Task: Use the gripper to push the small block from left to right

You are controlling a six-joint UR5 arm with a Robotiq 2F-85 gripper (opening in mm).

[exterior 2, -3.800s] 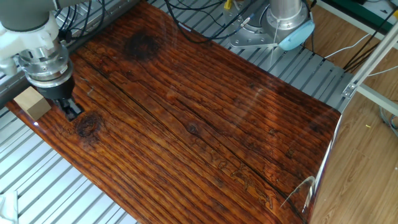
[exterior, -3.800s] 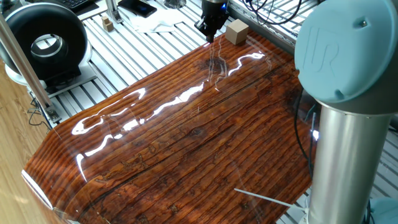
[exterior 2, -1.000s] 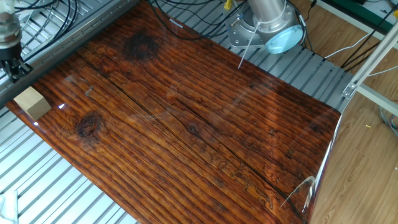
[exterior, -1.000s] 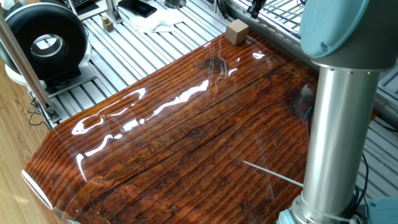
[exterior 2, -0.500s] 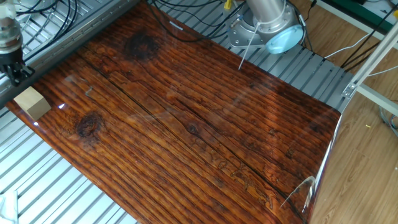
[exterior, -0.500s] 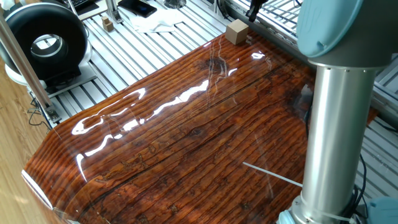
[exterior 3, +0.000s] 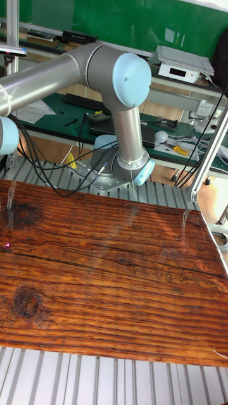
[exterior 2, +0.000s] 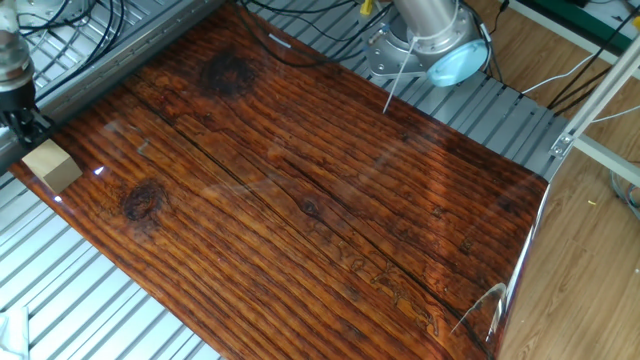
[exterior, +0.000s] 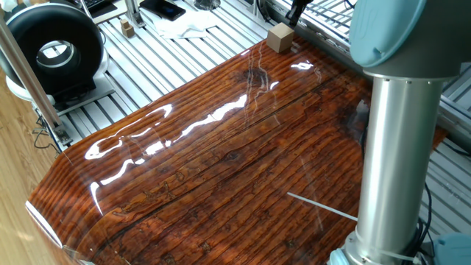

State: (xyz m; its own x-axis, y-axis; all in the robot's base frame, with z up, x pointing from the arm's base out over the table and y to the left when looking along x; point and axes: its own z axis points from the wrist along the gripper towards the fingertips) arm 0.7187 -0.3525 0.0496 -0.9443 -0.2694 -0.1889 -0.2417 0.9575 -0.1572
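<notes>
block: the small block [exterior 2: 51, 165] sat right on the corner edge of the desk [exterior 2: 330, 190], where the wood board meets the slatted metal. Same spot in the other camera [exterior: 280, 37].
tool: the tool [exterior 2: 22, 125] hung just beside the block, off past the board's edge. Its black tip showed [exterior: 296, 12], and the fingers were pinched together.
risk 1: the block was so near the edge that an off-center nudge could've spun it or tipped it onto the slats.
risk 2: if the tool came in too high, it'd probably skim over the top.
risk 3: too low and I reckon it would've caught the board's lip.
</notes>
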